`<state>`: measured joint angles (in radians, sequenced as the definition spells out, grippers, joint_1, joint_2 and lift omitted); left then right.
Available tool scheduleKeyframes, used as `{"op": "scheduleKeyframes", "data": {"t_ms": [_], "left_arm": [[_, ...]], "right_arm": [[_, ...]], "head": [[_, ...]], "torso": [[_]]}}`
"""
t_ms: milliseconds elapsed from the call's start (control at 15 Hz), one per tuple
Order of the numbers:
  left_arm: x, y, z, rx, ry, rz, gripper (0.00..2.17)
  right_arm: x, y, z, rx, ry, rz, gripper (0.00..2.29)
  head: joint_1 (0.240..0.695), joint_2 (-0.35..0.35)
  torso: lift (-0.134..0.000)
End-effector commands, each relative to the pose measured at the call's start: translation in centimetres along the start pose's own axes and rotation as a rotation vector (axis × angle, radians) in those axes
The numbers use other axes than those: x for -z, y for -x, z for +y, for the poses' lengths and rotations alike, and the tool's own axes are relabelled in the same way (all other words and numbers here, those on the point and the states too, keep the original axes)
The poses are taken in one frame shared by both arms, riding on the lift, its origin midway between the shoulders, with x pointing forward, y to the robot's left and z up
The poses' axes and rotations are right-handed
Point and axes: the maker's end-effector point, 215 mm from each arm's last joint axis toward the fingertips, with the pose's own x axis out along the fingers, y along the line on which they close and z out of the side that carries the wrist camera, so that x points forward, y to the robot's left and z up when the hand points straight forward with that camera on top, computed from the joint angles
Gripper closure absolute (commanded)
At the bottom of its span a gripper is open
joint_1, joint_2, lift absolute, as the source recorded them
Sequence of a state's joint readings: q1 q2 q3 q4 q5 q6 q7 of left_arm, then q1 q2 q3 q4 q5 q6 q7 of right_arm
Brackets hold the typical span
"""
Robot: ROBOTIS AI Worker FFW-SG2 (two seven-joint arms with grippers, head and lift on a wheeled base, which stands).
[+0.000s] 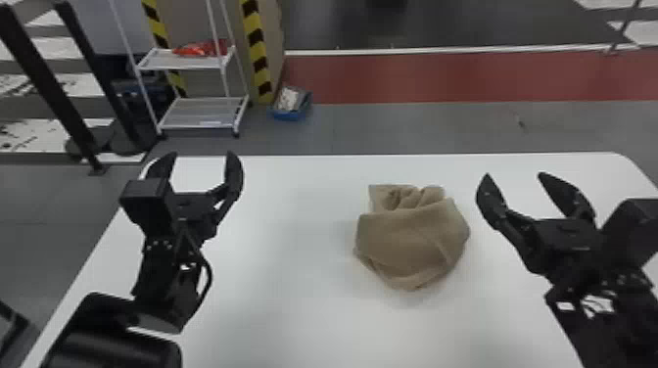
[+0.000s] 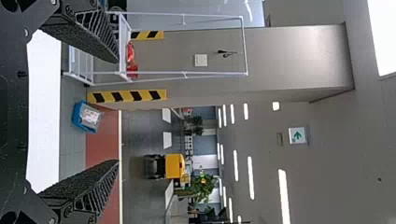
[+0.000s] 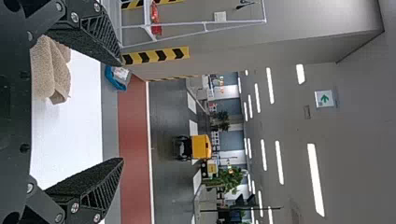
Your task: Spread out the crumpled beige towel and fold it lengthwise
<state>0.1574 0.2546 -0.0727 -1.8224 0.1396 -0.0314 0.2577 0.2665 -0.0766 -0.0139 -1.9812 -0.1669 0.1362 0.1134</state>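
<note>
Left claw (image 1: 200, 155) and right claw (image 1: 514, 174) hang empty, fingers apart. White table (image 1: 293, 293) carries the towel (image 1: 411, 240), bunched between the two. I judge it light, floppy, not fragile; loose layers can slip. Best grab: far-left corner (image 1: 376, 194), then top fold (image 1: 413, 218).

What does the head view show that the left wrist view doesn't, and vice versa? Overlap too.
Head view: the crumpled beige towel and the open right gripper.

Left wrist view: a green-arrow sign, a yellow machine and a leafy green plant.

Both: the open left gripper, the white table, the white rack, the blue bin and the red floor strip.
</note>
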Motion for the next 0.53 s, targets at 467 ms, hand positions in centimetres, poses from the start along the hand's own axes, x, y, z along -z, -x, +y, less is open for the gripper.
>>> {"op": "scheduleKeyframes", "data": {"t_ms": [467], "left_arm": [[0.08, 0.10, -0.24, 0.003, 0.007, 0.002, 0.14]], "right_arm": [[-0.50, 0.01, -0.48, 0.008, 0.005, -0.013, 0.18]], "head": [[0.678, 0.069]], "torso": [[-0.124]]}}
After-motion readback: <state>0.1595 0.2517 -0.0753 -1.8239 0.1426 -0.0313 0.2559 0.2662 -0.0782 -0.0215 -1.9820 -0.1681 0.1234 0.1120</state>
